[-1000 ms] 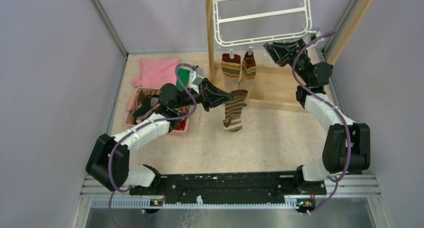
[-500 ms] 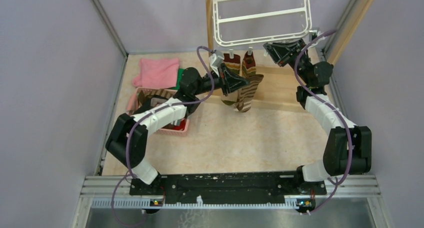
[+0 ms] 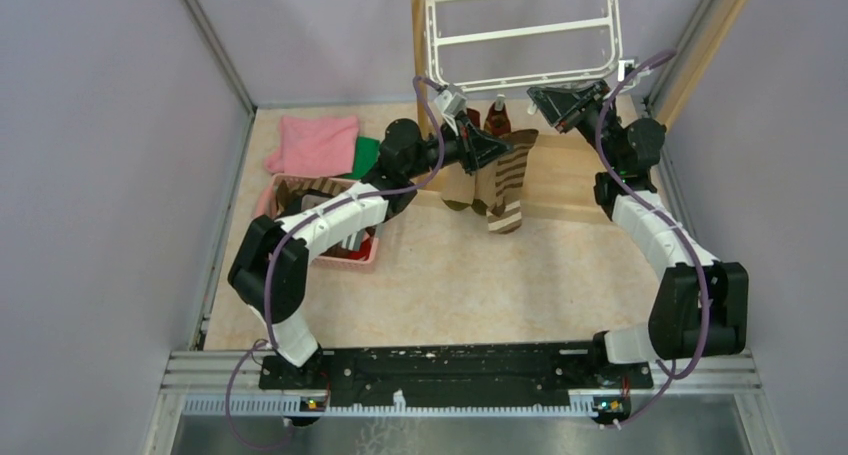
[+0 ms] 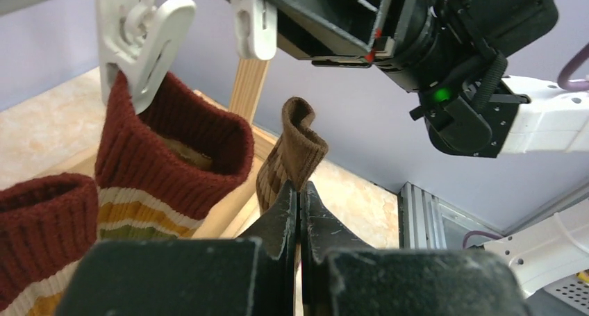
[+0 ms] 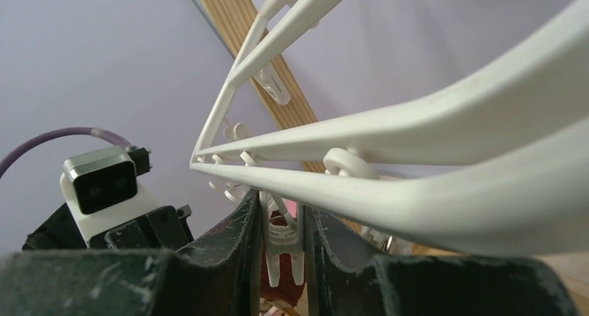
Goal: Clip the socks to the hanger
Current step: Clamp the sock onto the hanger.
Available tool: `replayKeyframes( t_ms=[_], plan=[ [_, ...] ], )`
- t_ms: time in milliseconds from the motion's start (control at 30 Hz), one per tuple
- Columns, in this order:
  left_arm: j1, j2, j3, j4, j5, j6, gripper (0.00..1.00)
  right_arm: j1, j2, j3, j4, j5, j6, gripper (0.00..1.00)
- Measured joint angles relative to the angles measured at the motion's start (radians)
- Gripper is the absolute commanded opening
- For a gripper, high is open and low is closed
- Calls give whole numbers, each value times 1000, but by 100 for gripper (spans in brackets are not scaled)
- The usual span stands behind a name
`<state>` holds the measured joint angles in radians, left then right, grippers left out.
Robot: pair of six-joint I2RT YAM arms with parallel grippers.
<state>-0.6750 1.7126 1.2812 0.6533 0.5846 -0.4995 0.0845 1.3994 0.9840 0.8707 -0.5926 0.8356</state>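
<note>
The left gripper (image 3: 497, 153), pinched on the brown-and-cream striped sock (image 3: 507, 190), has swung from over the middle of the table, right of the pink plastic basket (image 3: 340, 259), out toward the far edge. The sock now hangs beside the red-cuffed banded socks (image 4: 167, 146), under the white plastic hanger (image 3: 520, 79), close to the white clip (image 5: 281, 250) squeezed in the right gripper (image 3: 562, 105).

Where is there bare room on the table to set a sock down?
Bare: the middle of the table, between the basket, wooden frame and arm bases. Crowded: under the hanger, where the left gripper, right gripper and socks meet.
</note>
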Motion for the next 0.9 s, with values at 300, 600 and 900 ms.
replayKeyframes(
  t_ms=[300, 600, 900],
  plan=[
    [11, 63, 91, -25, 7, -51, 0, 3, -16, 2, -27, 1, 26, 0],
    [47, 142, 162, -23, 80, -116, 0, 3, -16, 5, -8, -19, 48, 0],
    [66, 150, 206, -5, 123, -184, 0, 3, -13, 5, 55, -55, 77, 0]
  ],
)
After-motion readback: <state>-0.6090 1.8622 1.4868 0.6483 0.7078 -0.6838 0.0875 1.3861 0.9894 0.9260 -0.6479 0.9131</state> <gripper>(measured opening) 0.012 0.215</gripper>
